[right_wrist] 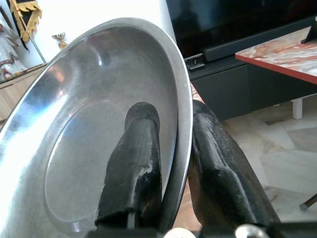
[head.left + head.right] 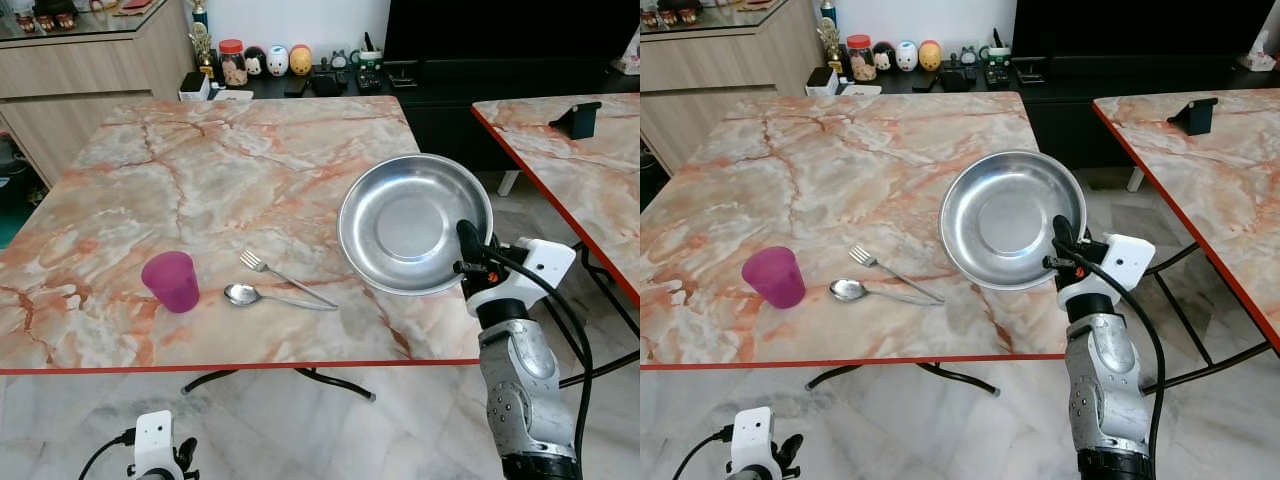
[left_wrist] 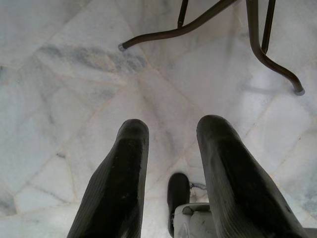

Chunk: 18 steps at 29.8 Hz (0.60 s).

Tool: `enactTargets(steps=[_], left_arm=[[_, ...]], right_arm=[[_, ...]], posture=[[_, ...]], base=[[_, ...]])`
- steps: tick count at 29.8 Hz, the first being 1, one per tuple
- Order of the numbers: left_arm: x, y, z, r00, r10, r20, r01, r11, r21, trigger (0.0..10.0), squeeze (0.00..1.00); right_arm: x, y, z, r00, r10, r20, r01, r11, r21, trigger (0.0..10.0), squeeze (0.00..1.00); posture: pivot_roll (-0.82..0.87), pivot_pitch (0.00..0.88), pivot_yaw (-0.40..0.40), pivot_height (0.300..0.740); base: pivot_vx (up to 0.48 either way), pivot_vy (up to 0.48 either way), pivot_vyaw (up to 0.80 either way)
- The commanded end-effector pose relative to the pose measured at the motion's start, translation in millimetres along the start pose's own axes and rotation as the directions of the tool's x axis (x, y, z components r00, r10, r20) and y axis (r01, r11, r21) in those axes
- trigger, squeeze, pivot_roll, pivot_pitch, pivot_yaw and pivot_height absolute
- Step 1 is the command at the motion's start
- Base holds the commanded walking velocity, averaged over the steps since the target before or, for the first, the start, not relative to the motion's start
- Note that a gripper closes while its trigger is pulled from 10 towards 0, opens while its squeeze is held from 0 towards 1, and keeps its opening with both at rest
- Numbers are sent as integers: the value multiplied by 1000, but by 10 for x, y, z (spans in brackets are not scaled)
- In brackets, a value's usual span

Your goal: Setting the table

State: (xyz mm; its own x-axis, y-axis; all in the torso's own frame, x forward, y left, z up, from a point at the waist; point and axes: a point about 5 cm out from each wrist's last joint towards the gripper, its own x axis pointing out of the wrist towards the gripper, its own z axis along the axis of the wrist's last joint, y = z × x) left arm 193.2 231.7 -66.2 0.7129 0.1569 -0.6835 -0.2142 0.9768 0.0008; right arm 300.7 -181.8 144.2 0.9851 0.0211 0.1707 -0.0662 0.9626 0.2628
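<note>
A: Item one?
B: Steel plate (image 2: 405, 222), round, shallow, shiny. Held tilted above the near right corner of the marble table (image 2: 230, 170), bowl side facing the camera.

A: Holder?
B: Right gripper (image 2: 467, 248), clamped on the plate's rim at the edge nearest the robot. In the right wrist view, one black finger (image 1: 136, 158) pressed inside the dish, the other behind the rim.

A: Item two?
B: Purple plastic cup (image 2: 172, 281), upright on the marble table, near its front edge, well to the left of the plate.

A: Cutlery?
B: Fork (image 2: 284, 277) and spoon (image 2: 268, 296), lying between cup and plate on the same table. Handles converging toward the plate, touching or nearly so; fork farther from the front edge than the spoon.

A: Other gripper?
B: Left gripper (image 3: 171, 168), hanging idle below the table's front edge, over pale marble floor (image 3: 64, 89). Fingers parted, grasping nothing.

A: Remainder?
B: Second marble table (image 2: 580, 160) to the right of the first, with a dark phone stand (image 2: 577, 117) on it. Jar and small figurines (image 2: 265, 61) on a dark low cabinet beyond the first table's far edge.
</note>
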Motion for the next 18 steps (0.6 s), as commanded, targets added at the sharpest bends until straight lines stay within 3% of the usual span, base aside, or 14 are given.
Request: enactTargets(steps=[1, 18], left_arm=[[-6, 33, -3, 1000, 12, 3, -12, 1000, 9, 10000, 0], [35, -48, 117, 999, -22, 35, 20, 999, 42, 10000, 0]], right_arm=[[14, 38, 19, 1000, 3, 27, -3, 1000, -14, 10000, 0], [-11, -13, 49, 998, -25, 53, 28, 998, -57, 10000, 0]], posture=[[-67, 0, 34, 740], [-100, 0, 59, 740]], base=[[0, -322, 0], [0, -325, 0]])
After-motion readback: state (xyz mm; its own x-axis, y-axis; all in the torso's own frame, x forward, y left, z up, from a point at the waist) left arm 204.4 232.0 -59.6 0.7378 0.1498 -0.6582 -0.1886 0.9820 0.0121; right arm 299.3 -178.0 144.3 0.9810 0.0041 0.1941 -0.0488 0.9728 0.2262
